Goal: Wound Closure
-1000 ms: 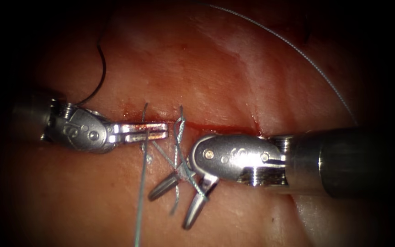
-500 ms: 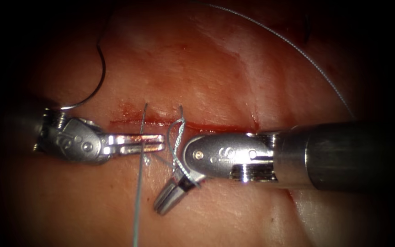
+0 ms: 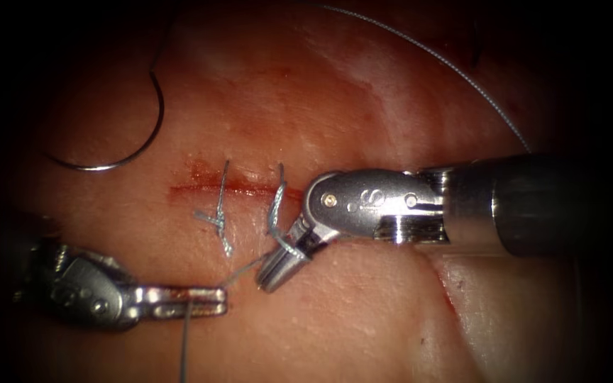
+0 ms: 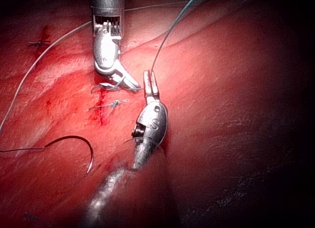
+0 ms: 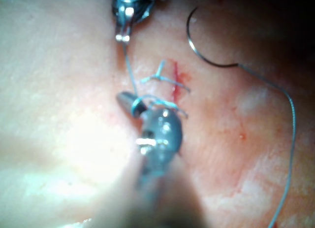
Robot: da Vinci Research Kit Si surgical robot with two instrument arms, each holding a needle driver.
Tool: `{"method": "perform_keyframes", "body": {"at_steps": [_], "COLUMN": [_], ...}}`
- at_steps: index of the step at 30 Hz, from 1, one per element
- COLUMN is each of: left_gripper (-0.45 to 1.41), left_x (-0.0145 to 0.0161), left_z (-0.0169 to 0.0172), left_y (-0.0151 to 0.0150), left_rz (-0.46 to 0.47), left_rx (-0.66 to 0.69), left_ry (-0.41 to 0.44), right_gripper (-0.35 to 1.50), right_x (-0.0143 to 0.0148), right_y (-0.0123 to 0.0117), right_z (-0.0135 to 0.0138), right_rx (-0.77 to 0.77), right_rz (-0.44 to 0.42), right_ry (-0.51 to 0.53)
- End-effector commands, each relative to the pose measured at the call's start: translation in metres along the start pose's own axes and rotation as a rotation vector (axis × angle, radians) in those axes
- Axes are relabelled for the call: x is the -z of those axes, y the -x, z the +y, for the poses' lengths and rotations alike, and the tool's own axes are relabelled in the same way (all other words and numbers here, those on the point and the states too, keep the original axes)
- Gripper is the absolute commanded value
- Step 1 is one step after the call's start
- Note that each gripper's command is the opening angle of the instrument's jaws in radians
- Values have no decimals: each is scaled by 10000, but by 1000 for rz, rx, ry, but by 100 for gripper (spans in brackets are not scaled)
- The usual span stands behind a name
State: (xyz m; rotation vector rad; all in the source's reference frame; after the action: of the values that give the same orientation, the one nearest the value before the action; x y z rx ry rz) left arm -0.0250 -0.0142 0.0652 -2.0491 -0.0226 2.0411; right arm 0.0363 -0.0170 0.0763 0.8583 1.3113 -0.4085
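A short red cut [image 3: 200, 189] runs across the tissue [image 3: 363, 106], crossed by two stitches [image 3: 220, 213]. My left tool [image 3: 221, 301] sits below the cut with its jaws shut on the thread [image 3: 239, 275]. From there the thread runs taut up and right to my right tool [image 3: 267, 282]. The right tool's jaws are shut on the thread's short end beside the second stitch, with loops wound round them. The curved needle [image 3: 118, 159] lies free on the tissue, above and left of the cut, held by neither tool. It also appears as the needle [image 4: 86, 151] and the needle [image 5: 206, 55].
A long strand of thread [image 3: 462, 74] arcs over the tissue at the upper right. Another strand [image 3: 183, 347] drops from the left jaws toward the near edge. The right tool's shaft [image 3: 533, 206] lies across the tissue's right side.
The right jaws closed on the short thread end and rose slightly. The left tool moved down and left from the cut, drawing the thread taut and uncovering the needle.
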Motion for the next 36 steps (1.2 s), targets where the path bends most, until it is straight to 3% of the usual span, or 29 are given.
{"method": "perform_keyframes", "body": {"at_steps": [1,11,18,28,36], "left_gripper": [-45,-45,-45,-45,-45], "left_x": [-3,1,1,2,1], "left_z": [10,62,72,80,86], "left_y": [7,-10,-14,-25,-35], "left_rz": [-2,-5,-6,-5,-4], "left_rx": [9,32,36,39,43], "left_ry": [5,18,18,19,22], "right_gripper": [-35,-35,-35,-35,-35], "right_x": [5,38,49,73,101], "right_y": [5,4,6,10,25], "right_z": [10,32,36,45,51], "right_rx": [-2,-47,-83,-140,-283], "right_rz": [6,17,17,-1,-44], "right_ry": [22,127,219,242,255]}}
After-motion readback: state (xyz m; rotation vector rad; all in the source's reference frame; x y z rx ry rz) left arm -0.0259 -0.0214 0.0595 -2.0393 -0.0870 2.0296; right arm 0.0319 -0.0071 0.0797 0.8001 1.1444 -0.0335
